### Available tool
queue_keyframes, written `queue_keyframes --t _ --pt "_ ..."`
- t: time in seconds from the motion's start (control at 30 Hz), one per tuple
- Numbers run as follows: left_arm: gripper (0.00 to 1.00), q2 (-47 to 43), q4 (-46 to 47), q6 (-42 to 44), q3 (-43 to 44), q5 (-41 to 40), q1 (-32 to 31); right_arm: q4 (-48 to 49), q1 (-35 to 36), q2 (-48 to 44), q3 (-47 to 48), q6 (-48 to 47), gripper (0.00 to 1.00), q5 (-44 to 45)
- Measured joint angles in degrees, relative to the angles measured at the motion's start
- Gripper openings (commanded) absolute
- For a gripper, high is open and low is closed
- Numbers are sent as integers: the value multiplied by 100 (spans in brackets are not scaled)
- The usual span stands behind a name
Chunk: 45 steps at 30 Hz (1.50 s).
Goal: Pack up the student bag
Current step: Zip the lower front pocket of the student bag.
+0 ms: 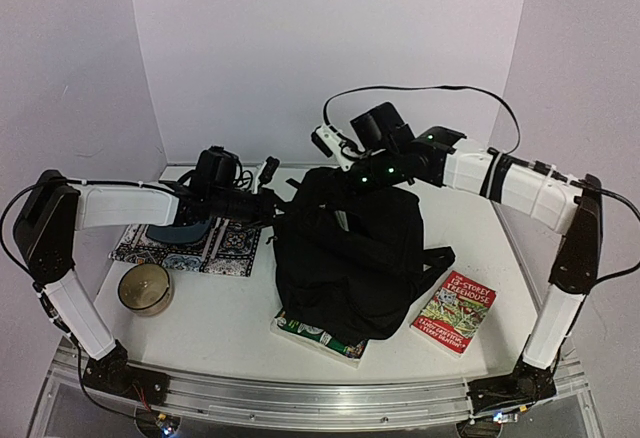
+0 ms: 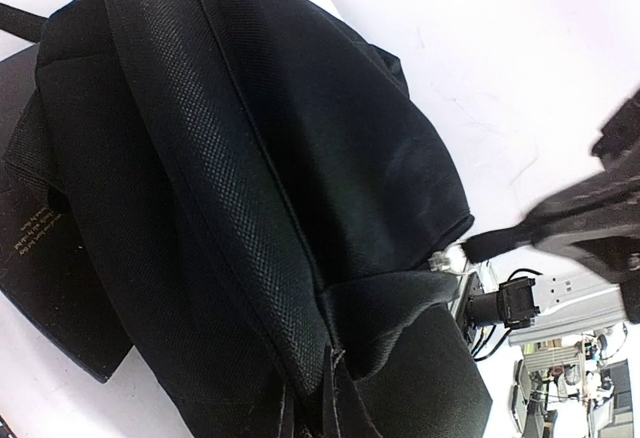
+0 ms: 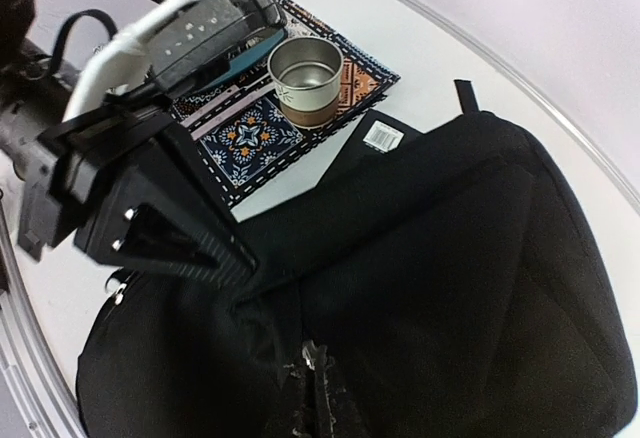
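The backpack lay just right of the mat; left gripper pinched its mat-side fabric, right gripper fabric farther from the mat; I judged a slow, even pull apart best.

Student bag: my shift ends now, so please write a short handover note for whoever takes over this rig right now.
Grippers: left gripper closed on fabric of the student bag; right gripper appears closed on its zipper pull.
Layout: bag mid-table, lying over a green book and a black notebook; red book on its right; tin and patterned cloth on its left.
Done: both arms have hold of the bag; no opening visible.
Left: unzip, then probably load the loose items.
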Motion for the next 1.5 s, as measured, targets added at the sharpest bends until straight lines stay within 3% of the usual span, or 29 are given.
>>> queue_keyframes --t 0.67,1.13,1.5 --pt "0 25 68 -279 -336 -11 253 1496 -87 -1406 -2912 448 0 733" --pt "0 206 470 -560 -666 148 533 2420 -1326 -2613 -5009 969 0 689" --pt "0 361 739 -598 -743 303 568 2928 -1628 -2610 -5329 1353 0 153"
